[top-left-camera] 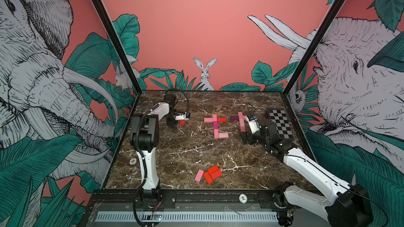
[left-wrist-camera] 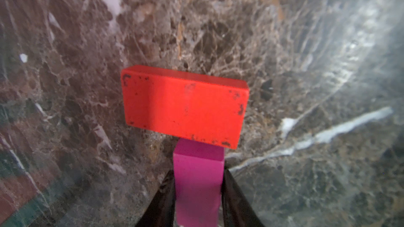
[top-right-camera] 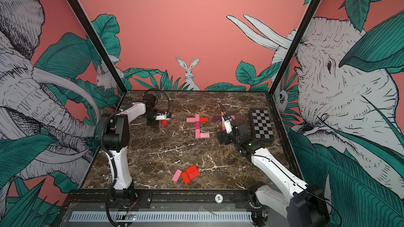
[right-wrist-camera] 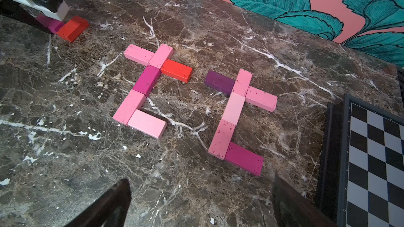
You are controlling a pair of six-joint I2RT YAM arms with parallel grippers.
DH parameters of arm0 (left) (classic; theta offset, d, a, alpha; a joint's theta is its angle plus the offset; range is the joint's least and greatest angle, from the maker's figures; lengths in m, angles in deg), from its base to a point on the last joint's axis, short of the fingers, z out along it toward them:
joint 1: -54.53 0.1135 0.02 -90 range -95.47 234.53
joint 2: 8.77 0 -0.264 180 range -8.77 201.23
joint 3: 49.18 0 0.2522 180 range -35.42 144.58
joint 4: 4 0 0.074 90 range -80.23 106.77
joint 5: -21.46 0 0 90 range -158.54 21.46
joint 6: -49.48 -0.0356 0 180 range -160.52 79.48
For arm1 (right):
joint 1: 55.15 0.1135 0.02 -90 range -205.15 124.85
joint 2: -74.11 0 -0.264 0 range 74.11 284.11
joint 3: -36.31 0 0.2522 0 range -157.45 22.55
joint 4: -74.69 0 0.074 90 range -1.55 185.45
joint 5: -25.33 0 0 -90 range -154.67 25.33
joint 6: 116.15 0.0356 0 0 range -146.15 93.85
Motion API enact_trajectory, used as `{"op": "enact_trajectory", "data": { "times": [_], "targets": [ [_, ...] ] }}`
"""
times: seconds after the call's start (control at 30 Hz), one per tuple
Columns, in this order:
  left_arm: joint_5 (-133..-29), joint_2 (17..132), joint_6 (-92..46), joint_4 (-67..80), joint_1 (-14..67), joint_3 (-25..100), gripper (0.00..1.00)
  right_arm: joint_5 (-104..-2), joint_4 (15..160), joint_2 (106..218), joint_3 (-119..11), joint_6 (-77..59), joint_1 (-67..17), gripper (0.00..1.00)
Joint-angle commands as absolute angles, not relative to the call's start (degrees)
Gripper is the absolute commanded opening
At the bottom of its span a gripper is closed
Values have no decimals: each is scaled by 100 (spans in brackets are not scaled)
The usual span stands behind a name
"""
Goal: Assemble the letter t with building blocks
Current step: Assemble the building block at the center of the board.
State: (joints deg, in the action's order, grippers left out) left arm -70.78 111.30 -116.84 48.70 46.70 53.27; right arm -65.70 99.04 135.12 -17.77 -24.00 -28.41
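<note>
The blocks (right-wrist-camera: 146, 123) are small, flat, matte bricks shaped like dominoes, in red, pale pink, deeper pink, magenta and dark purple. Some have dark scuffs at the corners. Two finished letters lie side by side in the far middle of the table (top-left-camera: 175, 149). The left letter (right-wrist-camera: 150, 79) has a stem of pink, magenta and pink, a crossbar of one pink and one red piece, and a pale pink foot. The right letter (right-wrist-camera: 235, 105) — pink stem, dark purple and pink crossbar, magenta foot — lies near the checkered board (right-wrist-camera: 371, 149), which rests flat by the table's right edge. Near the front edge sits a loose cluster (top-left-camera: 212, 174): three red bricks touching, with a pink one beside them. At the far left, the left pincer (left-wrist-camera: 197, 184) is clamped on a magenta block (left-wrist-camera: 199, 162). That block's end meets the long side of a red block (left-wrist-camera: 184, 105) lying flat on the table. The right pincer (right-wrist-camera: 200, 180) is spread wide and holds nothing, over the table near the foot of the right letter
</note>
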Motion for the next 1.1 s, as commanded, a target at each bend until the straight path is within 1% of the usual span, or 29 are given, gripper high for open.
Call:
{"op": "enact_trajectory", "data": {
  "times": [0.0,1.07],
  "targets": [
    [-7300,11026,-11786,5140,4627,5328,35,-6551,9768,13466,-1665,-2372,-2811,98],
    [-7496,10979,-11846,5224,4601,5292,35,-6553,9799,13458,-1693,-2385,-2809,98]
  ]
}}
